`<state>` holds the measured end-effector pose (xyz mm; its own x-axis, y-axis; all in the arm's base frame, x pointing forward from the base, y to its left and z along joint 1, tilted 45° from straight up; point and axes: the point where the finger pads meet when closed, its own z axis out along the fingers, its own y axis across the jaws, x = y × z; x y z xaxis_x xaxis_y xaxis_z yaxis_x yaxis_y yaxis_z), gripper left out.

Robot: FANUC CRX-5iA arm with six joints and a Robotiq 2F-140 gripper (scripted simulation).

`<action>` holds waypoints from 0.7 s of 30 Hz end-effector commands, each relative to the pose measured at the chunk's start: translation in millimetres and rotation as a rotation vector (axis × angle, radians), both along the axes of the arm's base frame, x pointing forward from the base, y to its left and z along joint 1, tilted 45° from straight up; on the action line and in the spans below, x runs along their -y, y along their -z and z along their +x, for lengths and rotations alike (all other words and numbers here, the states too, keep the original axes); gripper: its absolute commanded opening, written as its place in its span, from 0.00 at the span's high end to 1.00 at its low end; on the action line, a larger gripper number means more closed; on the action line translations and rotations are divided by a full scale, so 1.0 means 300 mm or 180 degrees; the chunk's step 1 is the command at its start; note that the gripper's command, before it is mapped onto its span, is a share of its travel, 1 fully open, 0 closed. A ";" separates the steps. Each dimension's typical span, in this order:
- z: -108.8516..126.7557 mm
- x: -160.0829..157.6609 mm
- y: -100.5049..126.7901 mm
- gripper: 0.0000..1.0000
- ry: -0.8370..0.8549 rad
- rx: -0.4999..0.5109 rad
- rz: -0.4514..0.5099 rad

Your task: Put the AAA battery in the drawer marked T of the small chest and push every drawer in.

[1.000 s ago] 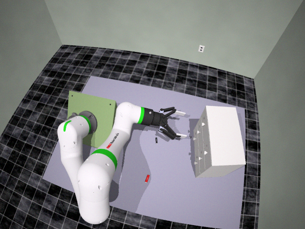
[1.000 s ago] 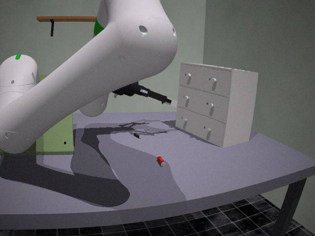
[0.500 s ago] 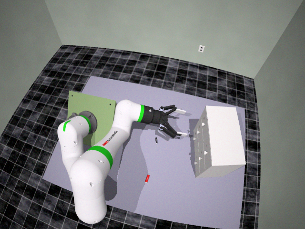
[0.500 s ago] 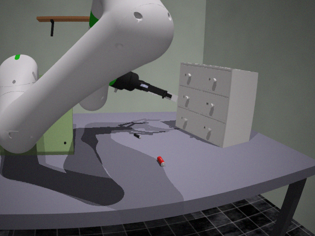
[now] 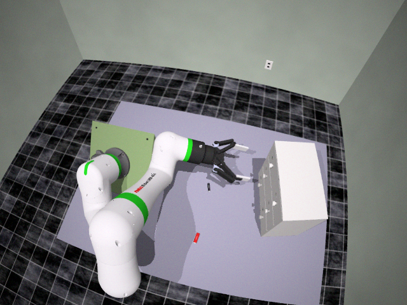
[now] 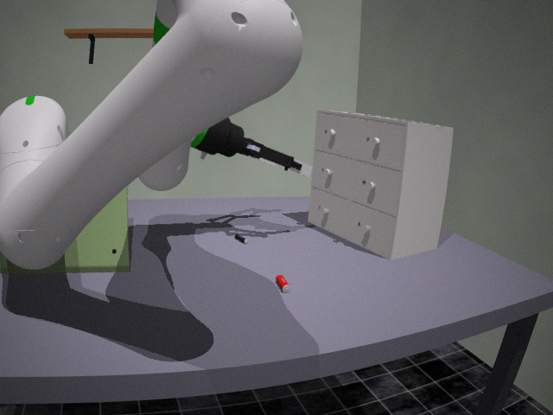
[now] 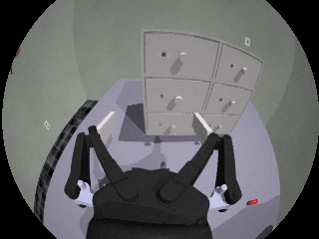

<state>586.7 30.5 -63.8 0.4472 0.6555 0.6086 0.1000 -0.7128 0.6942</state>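
A small black battery [image 5: 208,187] [image 6: 241,239], the slimmer of two, lies on its side on the table [image 5: 229,262] [image 6: 402,285]. The white chest [image 5: 301,180] [image 6: 423,188] [image 7: 181,90] stands upright with its six drawers looking pushed in. In the wrist view the top left drawer reads R; the other letters are small, and I cannot tell for sure which is T. My gripper [image 5: 248,163] [image 6: 306,169] [image 7: 154,119] is open and empty, fingers pointing at the chest front, raised above the table and short of the drawers. The black battery is not discernible in the wrist view.
A thicker red battery [image 5: 196,237] [image 6: 282,284] [image 7: 253,201] lies nearer the table's front edge. A green mounting plate [image 5: 138,141] [image 6: 100,232] is by the arm's base. White knobs stick out of the drawer fronts. A brown shelf [image 6: 116,33] hangs on the back wall.
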 end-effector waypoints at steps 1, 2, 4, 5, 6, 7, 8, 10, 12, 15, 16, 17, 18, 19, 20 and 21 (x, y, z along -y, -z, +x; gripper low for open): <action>-0.001 -0.002 -0.001 0.00 0.0009 -0.0009 -0.0001; -0.001 -0.002 -0.002 0.00 0.0018 -0.0018 -0.0003; -0.004 -0.004 -0.005 0.00 0.0039 -0.0040 -0.0006; -0.005 -0.005 -0.006 0.00 0.0052 -0.0053 -0.0008; -0.007 -0.007 -0.007 0.00 0.0066 -0.0068 -0.0009; -0.009 -0.008 -0.009 0.00 0.0082 -0.0084 -0.0010; -0.011 -0.010 -0.011 0.00 0.0099 -0.0102 -0.0013; -0.015 -0.013 -0.015 0.00 0.0138 -0.0141 -0.0021; -0.020 -0.017 -0.020 0.00 0.0182 -0.0187 -0.0025; -0.028 -0.023 -0.028 0.00 0.0258 -0.0263 -0.0038; -0.028 -0.023 -0.028 0.00 0.0258 -0.0263 -0.0038; -0.028 -0.023 -0.028 0.00 0.0258 -0.0263 -0.0038; -0.031 -0.026 -0.031 0.00 0.0286 -0.0292 -0.0041; -0.035 -0.028 -0.034 0.00 0.0314 -0.0322 -0.0044; -0.037 -0.030 -0.037 0.00 0.0343 -0.0350 -0.0050; -0.041 -0.033 -0.040 0.00 0.0373 -0.0380 -0.0055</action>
<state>576.5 38.6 -54.4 0.5560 0.6174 0.5566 0.1014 -0.7150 0.6918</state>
